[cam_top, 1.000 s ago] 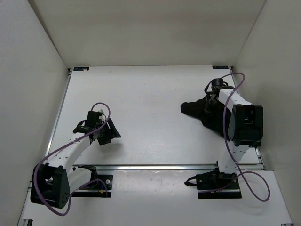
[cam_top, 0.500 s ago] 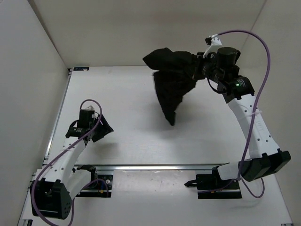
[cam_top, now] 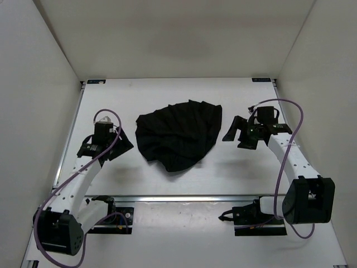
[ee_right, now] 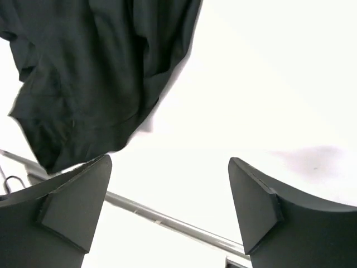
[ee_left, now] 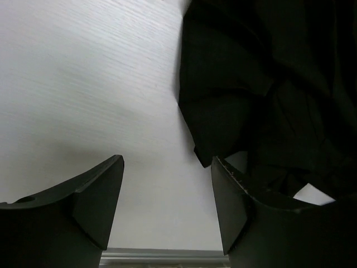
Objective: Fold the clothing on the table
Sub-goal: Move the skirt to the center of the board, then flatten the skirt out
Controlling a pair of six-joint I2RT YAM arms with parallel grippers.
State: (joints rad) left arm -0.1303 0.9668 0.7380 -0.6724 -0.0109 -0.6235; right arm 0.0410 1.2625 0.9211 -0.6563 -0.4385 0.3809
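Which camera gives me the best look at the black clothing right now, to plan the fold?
The top external view: the whole clothing shows there, outline and all, lying creased on the table. The left wrist view catches only one edge of it, the right wrist view only one rumpled side.

You have one black garment (cam_top: 177, 134) lying near the middle of the white tabletop (cam_top: 167, 95), spread in a rounded, creased heap, pleats fanning toward the far side.

White-shelled left arm (cam_top: 78, 181) and right arm (cam_top: 293, 159), black joints (cam_top: 305, 200), looping purple cables (cam_top: 279, 100), black wedge-fingered left hand (cam_top: 122, 149), right hand (cam_top: 234, 139)
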